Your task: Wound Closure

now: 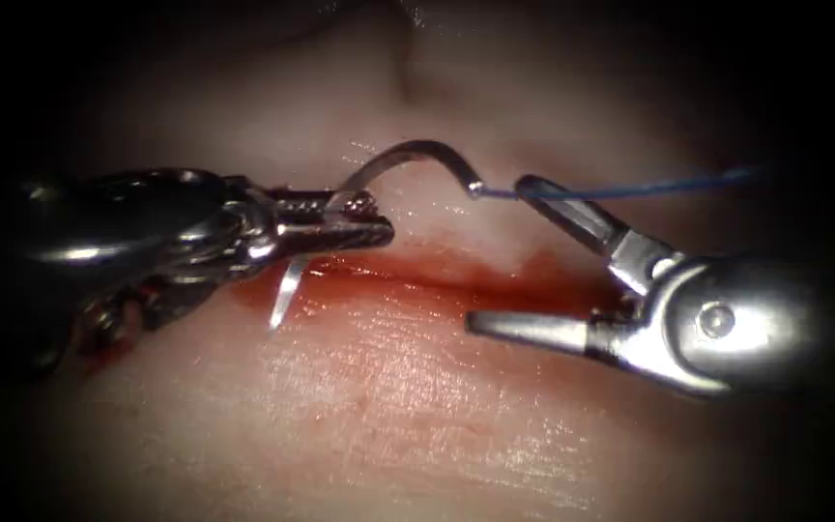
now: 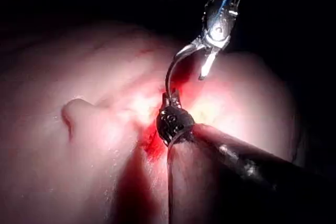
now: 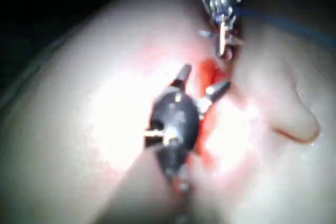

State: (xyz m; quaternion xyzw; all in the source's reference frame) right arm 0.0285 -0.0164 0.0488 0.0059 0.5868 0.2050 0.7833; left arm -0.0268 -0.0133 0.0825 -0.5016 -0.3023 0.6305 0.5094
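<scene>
My left tool [image 1: 364, 220] comes in from the left, jaws shut on the curved needle [image 1: 416, 148] about a third of the way back from its point. The point [image 1: 278, 317] hangs below the jaws over the red, wet cut [image 1: 456, 280]; whether it touches the tissue I cannot tell. The needle's tail arches up and right to where the blue thread [image 1: 630, 188] leaves it. My right tool [image 1: 498, 253] stands open at the right, holding nothing, its upper jaw next to the thread. The right wrist view has the open right tool [image 3: 202, 81]; the left wrist view has the left tool [image 2: 170, 102] on the needle [image 2: 173, 66].
Pale tissue [image 1: 388, 406] lies on both sides of the cut, with red fluid [image 1: 340, 280] pooled along it. A small fold of tissue [image 2: 73, 111] rises away from the cut. The blue thread [image 3: 286, 23] trails off to the right.
</scene>
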